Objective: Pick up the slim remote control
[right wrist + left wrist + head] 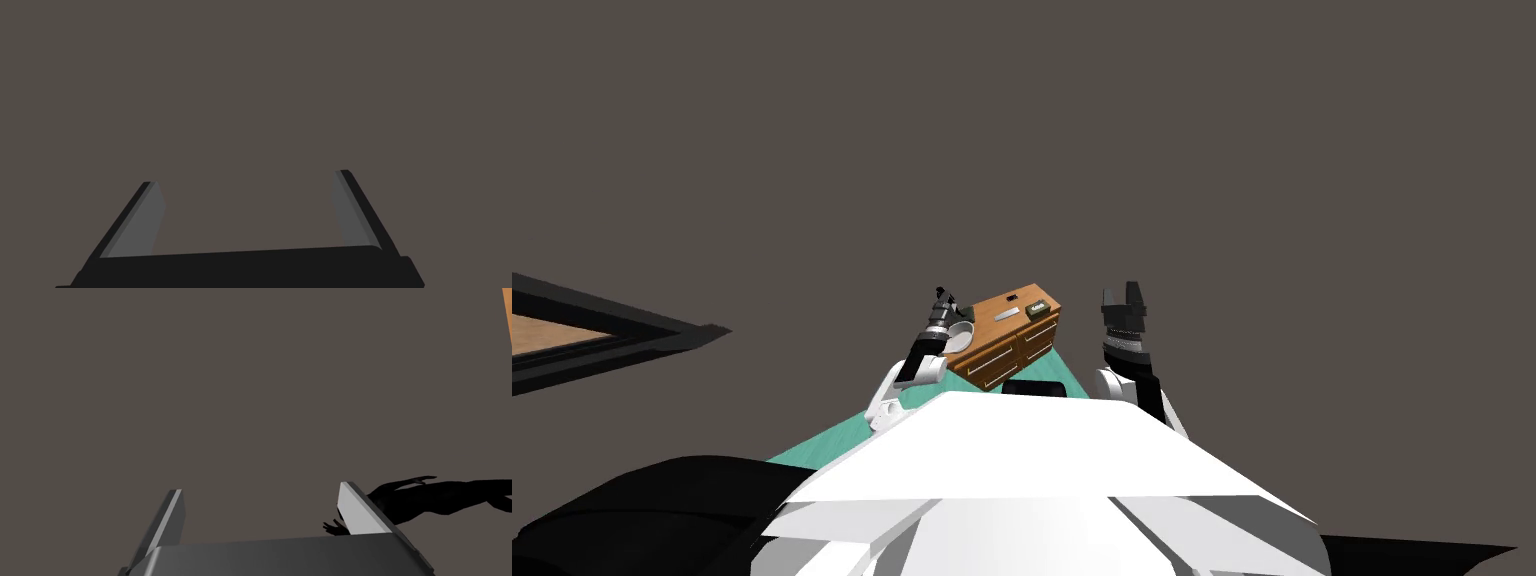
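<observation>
Dresser [1009, 356] at my 12. On top: slim remote [1007, 315] in the middle, small box [1036, 310] at its 3, bowl [962, 331] at its 9 beside my left gripper [943, 293]. Right gripper [1124, 289] is apart from the dresser, at its 3.

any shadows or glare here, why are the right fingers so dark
Head view: flat light, no glare; the dresser slants with the camera. Left wrist view: left fingers bright, a black branching shape beside one, shadow or thing unclear. Right wrist view: right fingers dull grey, seemingly shaded.

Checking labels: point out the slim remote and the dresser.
slim remote [1006, 315]: head view, middle of its grey body.
dresser [1009, 350]: head view, its drawer front.
</observation>
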Available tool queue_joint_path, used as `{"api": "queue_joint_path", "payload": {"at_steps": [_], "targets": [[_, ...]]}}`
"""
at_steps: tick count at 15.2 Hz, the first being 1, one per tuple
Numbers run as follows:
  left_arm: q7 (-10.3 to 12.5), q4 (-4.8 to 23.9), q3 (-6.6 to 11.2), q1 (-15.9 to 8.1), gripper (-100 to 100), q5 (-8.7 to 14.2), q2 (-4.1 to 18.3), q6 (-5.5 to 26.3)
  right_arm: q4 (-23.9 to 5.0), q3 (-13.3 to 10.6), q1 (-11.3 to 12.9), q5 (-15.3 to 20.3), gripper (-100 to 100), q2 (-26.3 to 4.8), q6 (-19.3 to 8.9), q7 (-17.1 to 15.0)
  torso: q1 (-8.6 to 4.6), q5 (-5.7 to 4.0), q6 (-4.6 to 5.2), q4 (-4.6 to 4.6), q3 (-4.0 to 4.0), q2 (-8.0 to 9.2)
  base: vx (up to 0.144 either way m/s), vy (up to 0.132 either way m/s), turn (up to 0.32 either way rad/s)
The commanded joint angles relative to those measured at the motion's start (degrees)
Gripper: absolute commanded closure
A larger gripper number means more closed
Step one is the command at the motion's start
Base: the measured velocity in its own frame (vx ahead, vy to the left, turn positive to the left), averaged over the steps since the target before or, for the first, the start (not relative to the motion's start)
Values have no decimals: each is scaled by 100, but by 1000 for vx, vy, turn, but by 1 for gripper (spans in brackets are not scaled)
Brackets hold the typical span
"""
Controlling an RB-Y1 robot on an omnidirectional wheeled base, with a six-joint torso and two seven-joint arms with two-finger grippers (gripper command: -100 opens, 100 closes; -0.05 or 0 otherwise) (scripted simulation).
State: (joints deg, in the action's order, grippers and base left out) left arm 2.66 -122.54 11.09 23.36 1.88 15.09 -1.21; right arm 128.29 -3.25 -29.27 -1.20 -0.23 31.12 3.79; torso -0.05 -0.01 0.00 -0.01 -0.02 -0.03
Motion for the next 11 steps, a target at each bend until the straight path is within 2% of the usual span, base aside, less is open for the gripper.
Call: {"api": "queue_joint_path", "payload": {"at_steps": [1,3,4,6,7,9,10,11], "targets": [[71,221,151,-144,-100,41,125,286,0,0,0,0,0,0,0,0,0,0,0,0,0,0,4,-20,-175],[71,221,151,-144,-100,41,125,415,0,0,1,0,0,0,0,0,-1,0,3,0,-1,-1,4,-14,-119],[143,390,293,-252,-100,84,230,627,0,0,0,0,0,0,0,0,1,0,0,0,0,-1,5,-17,-142],[143,390,293,-252,-100,84,230,753,0,0,1,0,0,0,0,0,0,0,3,0,0,0,5,-14,-138],[218,566,440,-365,-100,128,330,939,0,0,0,0,0,0,0,0,0,0,0,0,0,0,6,-17,-197],[218,566,440,-365,-100,128,330,1103,0,0,1,0,0,0,0,0,0,0,2,0,-1,-1,6,-13,-126],[295,748,592,-480,-100,174,424,1283,0,0,0,0,0,0,0,0,0,0,-1,0,0,0,6,-19,-172],[295,748,592,-480,-100,174,424,1379,0,0,1,0,0,0,0,0,-1,0,3,0,0,0,8,-19,-191]]}}
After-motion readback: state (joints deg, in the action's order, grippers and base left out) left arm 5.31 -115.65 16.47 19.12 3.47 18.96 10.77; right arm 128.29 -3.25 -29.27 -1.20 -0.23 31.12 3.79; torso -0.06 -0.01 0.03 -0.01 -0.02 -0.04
